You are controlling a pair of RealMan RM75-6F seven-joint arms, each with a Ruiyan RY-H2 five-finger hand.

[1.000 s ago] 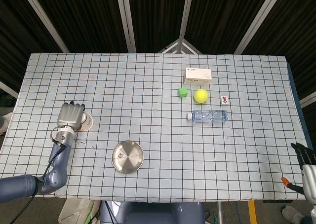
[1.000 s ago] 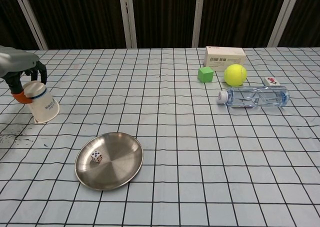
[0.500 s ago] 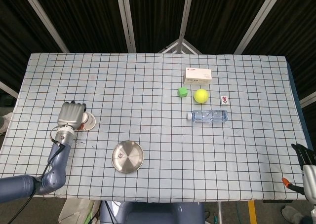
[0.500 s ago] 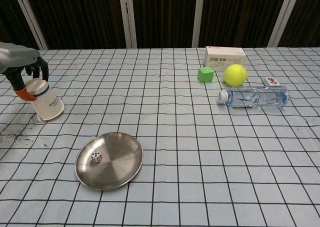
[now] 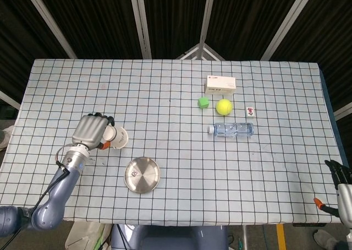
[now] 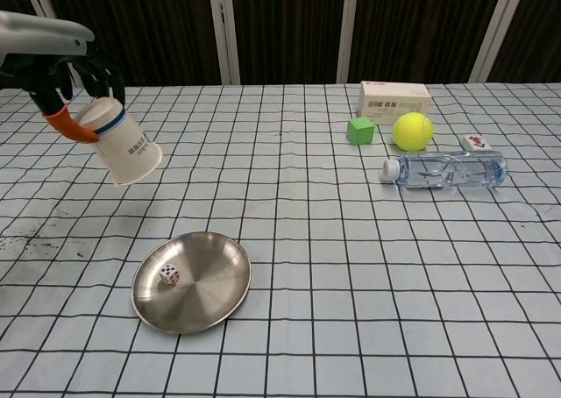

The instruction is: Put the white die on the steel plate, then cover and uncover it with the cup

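The white die point(image 6: 169, 275) lies on the left part of the steel plate point(image 6: 210, 293), which also shows in the head view as the steel plate point(image 5: 148, 178) with the die point(image 5: 132, 174) on it. My left hand point(image 6: 66, 75) holds the white paper cup point(image 6: 124, 144) in the air, tilted with its mouth toward the lower right, above and left of the plate. In the head view the left hand point(image 5: 91, 131) and the cup point(image 5: 117, 137) sit just up-left of the plate. My right hand point(image 5: 342, 190) shows only at the lower right edge, far from everything; its fingers are unclear.
At the far right stand a white box point(image 6: 394, 100), a green cube point(image 6: 360, 131), a yellow tennis ball point(image 6: 412, 131), a lying water bottle point(image 6: 447, 169) and a small tile point(image 6: 474, 141). Dark specks point(image 6: 17, 245) mark the cloth at the left.
My left hand has lifted the cup off the table and carried it right, toward the plate. The die and plate have not moved.
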